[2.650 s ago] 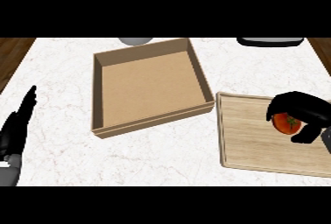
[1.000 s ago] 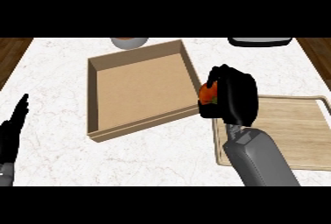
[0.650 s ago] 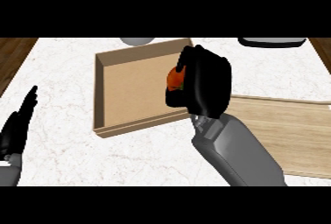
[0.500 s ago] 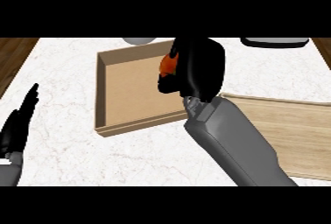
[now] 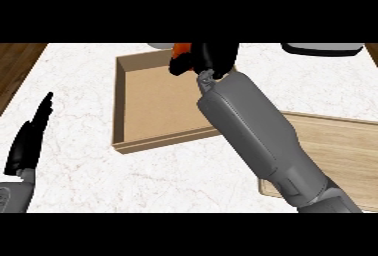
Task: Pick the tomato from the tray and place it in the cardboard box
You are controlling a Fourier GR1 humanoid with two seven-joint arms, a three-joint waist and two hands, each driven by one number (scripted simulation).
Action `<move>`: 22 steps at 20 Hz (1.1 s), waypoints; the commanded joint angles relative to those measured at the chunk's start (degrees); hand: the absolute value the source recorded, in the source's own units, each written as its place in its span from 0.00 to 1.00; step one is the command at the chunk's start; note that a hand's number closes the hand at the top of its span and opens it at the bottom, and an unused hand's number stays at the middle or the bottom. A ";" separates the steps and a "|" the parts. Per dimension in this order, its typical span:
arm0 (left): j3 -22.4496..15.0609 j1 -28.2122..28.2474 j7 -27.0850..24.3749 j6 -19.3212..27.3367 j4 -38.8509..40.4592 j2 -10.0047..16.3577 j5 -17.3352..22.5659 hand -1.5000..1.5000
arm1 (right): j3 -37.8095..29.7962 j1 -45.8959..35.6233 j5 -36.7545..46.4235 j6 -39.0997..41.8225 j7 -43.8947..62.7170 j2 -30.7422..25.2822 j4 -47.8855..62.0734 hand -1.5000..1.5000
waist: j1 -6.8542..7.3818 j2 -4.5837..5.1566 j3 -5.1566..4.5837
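My right hand is at the top of the head view, above the far right part of the cardboard box. Its fingers curl round the orange-red tomato, of which only a small part shows at the hand's left side. My grey right forearm crosses the box's right wall. The wooden tray lies at the right, partly hidden by the forearm, and nothing shows on its visible part. My left hand rests open at the left edge, fingers up.
A dark object sits at the counter's far right edge. A grey object peeks out behind the box. Dark wood floor shows beyond the counter's left edge.
My right hand has carried the tomato from the tray leftward and farther away, to above the box's far right part. The left hand has stayed still.
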 commanded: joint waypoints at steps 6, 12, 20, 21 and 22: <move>-0.56 -2.42 -0.81 0.04 1.52 -1.06 -1.66 0.50 | -3.10 -9.93 -6.32 -9.32 -5.78 0.14 25.51 1.00 | 1.18 0.67 -0.05; -0.19 -4.65 2.42 -2.38 -0.48 0.01 -0.34 0.50 | -8.22 -7.61 -13.64 -17.05 -7.71 0.14 30.39 0.00 | 2.97 1.38 0.05; -0.73 -5.21 1.43 -0.62 0.87 -1.37 -2.29 0.50 | -9.25 -11.73 -16.71 -23.12 -16.31 0.14 35.67 0.00 | 3.49 1.50 0.03; 0.21 -4.68 0.44 -1.86 1.65 -0.87 -1.03 0.50 | -9.44 -9.33 -17.29 -25.21 -20.22 0.14 34.99 0.00 | 2.78 1.33 0.04; 0.79 -3.88 -0.06 -0.57 2.18 -1.47 -1.18 0.50 | -10.02 -9.70 -17.04 -26.88 -21.69 0.15 34.17 0.00 | 1.74 0.96 0.04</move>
